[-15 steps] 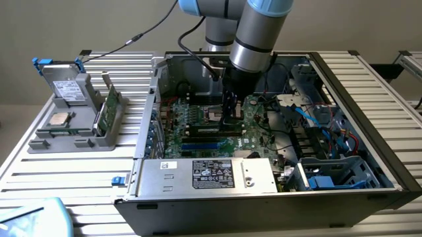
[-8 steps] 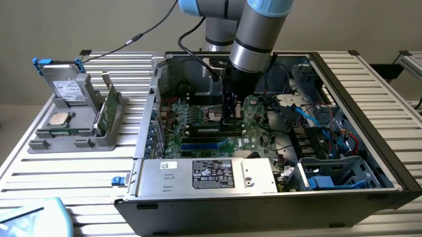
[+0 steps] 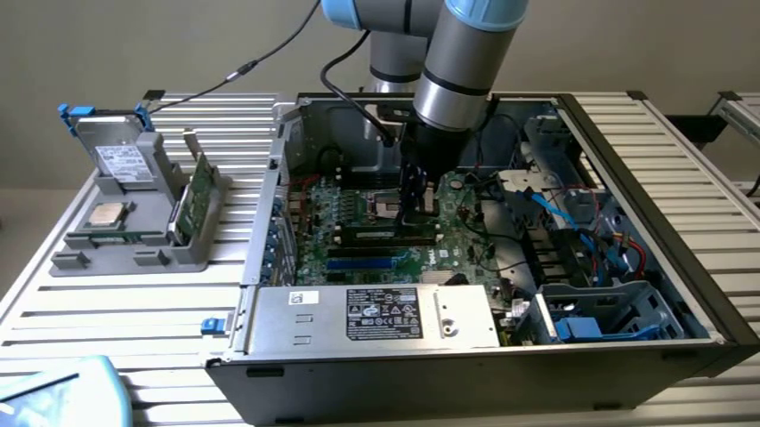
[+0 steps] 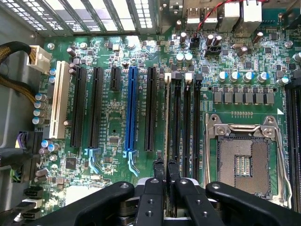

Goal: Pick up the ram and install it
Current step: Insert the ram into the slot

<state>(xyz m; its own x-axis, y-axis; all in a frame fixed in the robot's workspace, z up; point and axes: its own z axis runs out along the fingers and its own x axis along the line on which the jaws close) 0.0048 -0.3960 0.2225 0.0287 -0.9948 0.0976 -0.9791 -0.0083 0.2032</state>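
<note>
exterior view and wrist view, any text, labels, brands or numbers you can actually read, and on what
None can be read.
power supply label: black sticker with white print and marks, too small to read.
white sticker beside it: a dark mark, unreadable.
hard drive label in the grey holder: print too blurred.
motherboard: white markings by the slots, too small to read.

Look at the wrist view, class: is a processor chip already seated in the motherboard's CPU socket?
No. The CPU socket sits open, its bare contact grid exposed inside the metal frame, with no chip in it.
</note>
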